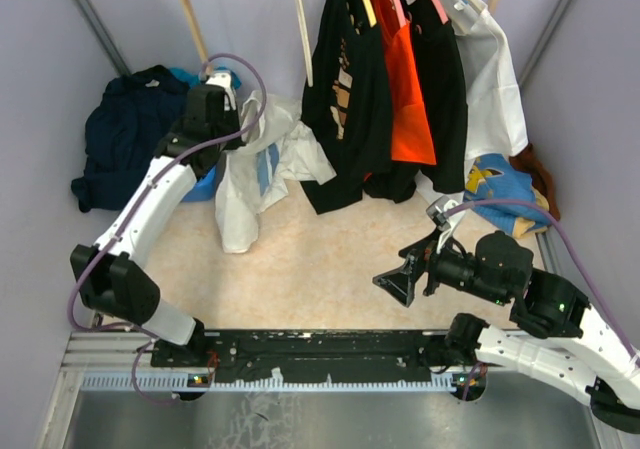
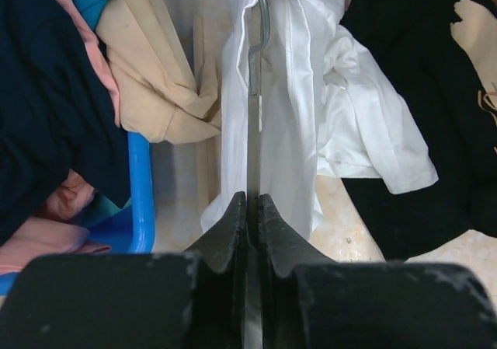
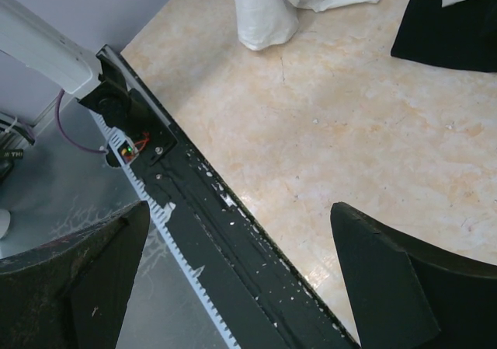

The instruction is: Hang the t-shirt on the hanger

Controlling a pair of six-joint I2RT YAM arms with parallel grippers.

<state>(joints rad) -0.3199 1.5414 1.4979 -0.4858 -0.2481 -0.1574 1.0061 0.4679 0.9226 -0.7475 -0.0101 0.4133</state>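
Observation:
The white t-shirt (image 1: 255, 164) with blue print hangs in a bunch at the back left, its lower end resting on the table. In the left wrist view the t-shirt (image 2: 291, 108) drapes around the hanger (image 2: 253, 131), seen edge-on as a thin pale grey strip with its silver wire hook at the top. My left gripper (image 1: 225, 97) (image 2: 253, 201) is shut on the hanger's thin strip and holds it up above the table. Over the front right of the table, my right gripper (image 1: 405, 274) (image 3: 241, 232) stands wide open with nothing between its fingers.
Dark navy clothing (image 1: 130, 134) lies at the back left by a blue basket (image 2: 140, 186). Black and orange garments (image 1: 390, 79) and a plain white one (image 1: 490, 79) hang on the rack. A yellow-and-blue garment (image 1: 495, 184) lies at the right. The black base rail (image 1: 320, 354) runs along the near edge.

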